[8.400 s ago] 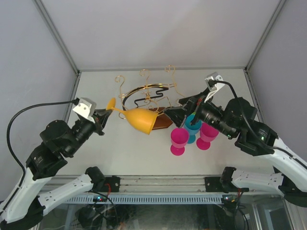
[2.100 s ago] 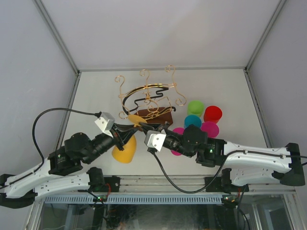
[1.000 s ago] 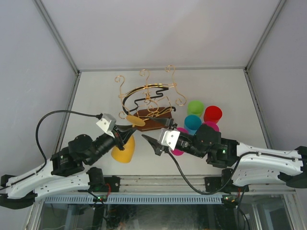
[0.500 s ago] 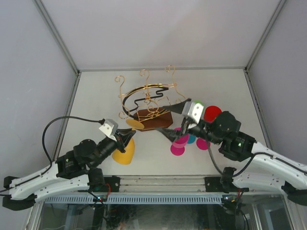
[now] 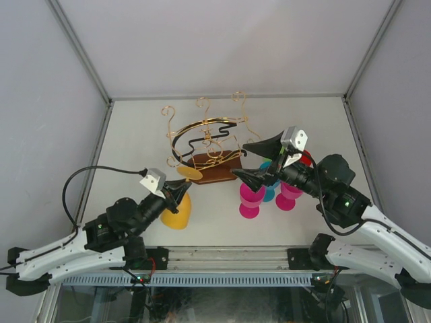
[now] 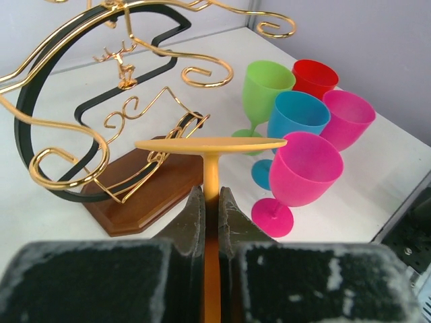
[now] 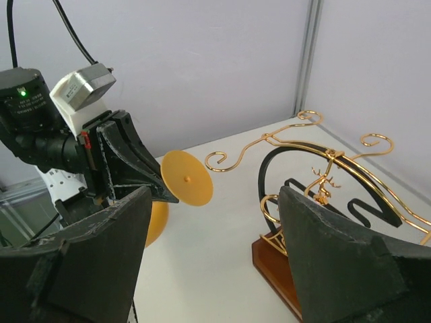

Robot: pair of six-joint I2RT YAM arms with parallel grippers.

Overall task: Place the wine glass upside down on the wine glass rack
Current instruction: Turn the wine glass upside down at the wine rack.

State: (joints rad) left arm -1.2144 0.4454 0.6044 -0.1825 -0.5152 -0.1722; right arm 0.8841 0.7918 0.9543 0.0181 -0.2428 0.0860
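An orange wine glass (image 5: 176, 208) is held upside down, foot (image 5: 189, 173) up, bowl low. My left gripper (image 5: 176, 191) is shut on its stem (image 6: 211, 202), just left of the rack's base. The wine glass rack (image 5: 209, 138) is a gold wire stand with scroll arms, a black curved band and a brown wooden base (image 6: 145, 195); it shows in the right wrist view (image 7: 316, 195) too. My right gripper (image 5: 259, 160) is open and empty, raised to the right of the rack above the coloured glasses, facing the orange foot (image 7: 186, 177).
Several upright plastic wine glasses stand right of the rack: two pink (image 5: 250, 197), blue (image 6: 296, 118), green (image 6: 266, 81), red (image 6: 315, 77). Frame posts and grey walls ring the white table (image 5: 303, 121). The table's front rail (image 5: 222, 259) is near.
My right gripper has swung from low in front of the rack up and to the right, over the coloured glasses. My left gripper with the orange glass has come down.
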